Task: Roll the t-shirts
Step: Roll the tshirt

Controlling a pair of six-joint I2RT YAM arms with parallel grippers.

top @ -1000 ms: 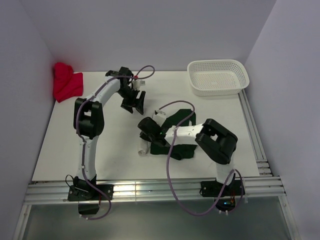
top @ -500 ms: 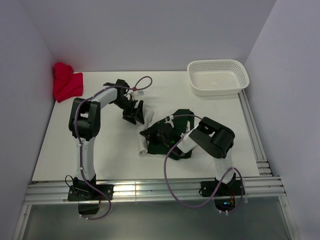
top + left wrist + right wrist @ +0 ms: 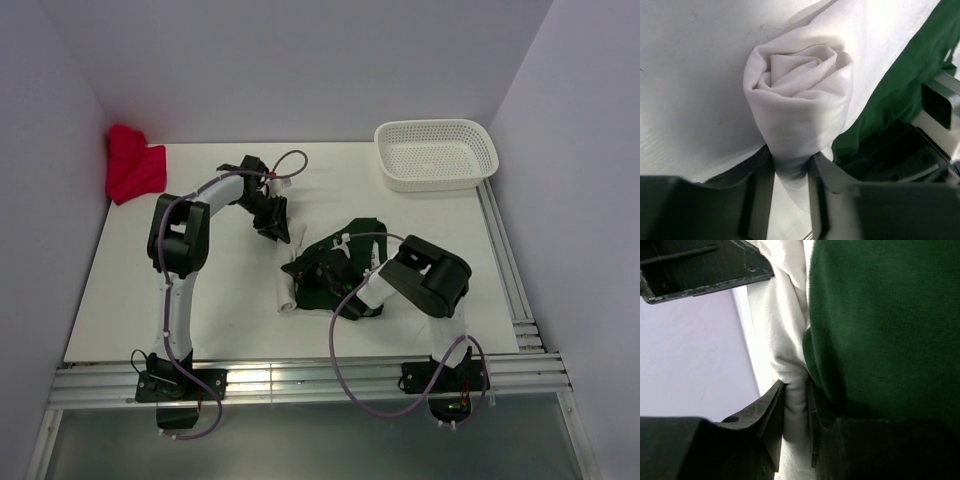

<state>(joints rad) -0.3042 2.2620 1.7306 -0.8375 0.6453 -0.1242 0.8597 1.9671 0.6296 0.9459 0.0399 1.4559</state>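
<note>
1. left gripper (image 3: 790, 172) pinches the rolled end of the white shirt (image 3: 800, 100).
2. right gripper (image 3: 797, 412) nips white cloth; green shirt (image 3: 880, 315) crowds its finger, perhaps caught too.
3. red cloth (image 3: 132, 168) and basket (image 3: 440, 181) lie well beyond both.

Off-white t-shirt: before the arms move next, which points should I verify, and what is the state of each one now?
1. The left gripper pinches the rolled end of the off-white t-shirt: ok.
2. The right gripper pinches the same shirt: ok.
3. Roll end wound tight: ok.
4. The green t-shirt is outside the right grip: cannot tell.
5. The green t-shirt is rolled: not ok.
</note>
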